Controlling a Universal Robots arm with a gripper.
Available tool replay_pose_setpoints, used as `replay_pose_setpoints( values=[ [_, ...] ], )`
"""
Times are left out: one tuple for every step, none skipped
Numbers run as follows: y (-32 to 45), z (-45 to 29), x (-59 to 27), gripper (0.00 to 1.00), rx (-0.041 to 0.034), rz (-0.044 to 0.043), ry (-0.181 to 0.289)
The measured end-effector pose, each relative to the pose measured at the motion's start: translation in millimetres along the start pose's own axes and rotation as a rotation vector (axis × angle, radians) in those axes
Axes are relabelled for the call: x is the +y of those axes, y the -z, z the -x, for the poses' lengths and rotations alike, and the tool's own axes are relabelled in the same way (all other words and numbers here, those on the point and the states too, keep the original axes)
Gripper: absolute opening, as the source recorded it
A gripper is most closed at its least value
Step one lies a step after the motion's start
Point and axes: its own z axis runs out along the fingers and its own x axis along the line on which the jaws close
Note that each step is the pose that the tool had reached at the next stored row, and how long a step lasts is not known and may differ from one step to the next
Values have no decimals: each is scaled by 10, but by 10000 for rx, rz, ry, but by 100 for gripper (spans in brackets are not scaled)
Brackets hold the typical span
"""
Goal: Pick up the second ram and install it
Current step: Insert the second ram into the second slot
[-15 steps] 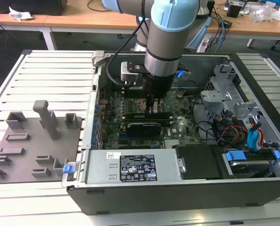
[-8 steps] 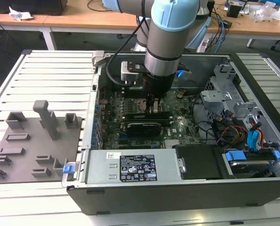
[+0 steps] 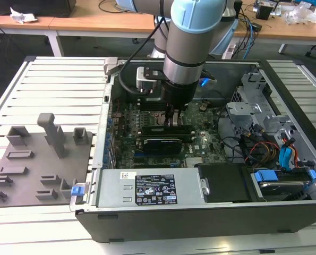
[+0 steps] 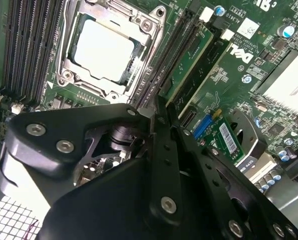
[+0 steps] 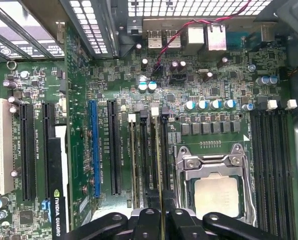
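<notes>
My gripper (image 3: 173, 121) reaches down into the open computer case onto the motherboard (image 3: 200, 141). In the first wrist view the gripper (image 5: 162, 221) is shut on the second ram (image 5: 159, 165), a thin green stick seen edge-on. The stick stands in a memory slot beside the CPU socket (image 5: 216, 192). In the second wrist view the stick's green face (image 4: 191, 60) runs out from under the black fingers (image 4: 184, 150), next to the CPU socket (image 4: 106, 47). Its lower edge is hidden in the slot.
Another memory stick (image 5: 133, 160) stands two slots further from the socket. A black graphics card (image 3: 158, 142) lies near the front of the board. A grey tray (image 3: 41, 159) with blocks sits at the exterior view's left. Cables and drive bays (image 3: 274, 154) crowd the case's right.
</notes>
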Motion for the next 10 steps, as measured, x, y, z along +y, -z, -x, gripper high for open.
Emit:
replay_pose_setpoints(
  values=[
    [-1,0,0,14,-3,-1,0],
    [0,0,0,14,-4,0,0],
    [0,-6,0,14,-4,0,1],
    [0,-12,-1,14,-5,0,2],
    [0,-13,-1,14,-5,0,1],
    [0,-13,-1,14,-3,0,3],
    [-6,-11,-1,14,-10,0,6],
    [-13,-2,-1,14,-30,1,5],
    [-19,13,0,14,-48,2,6],
    [-20,14,0,14,-49,2,7]
  ],
)
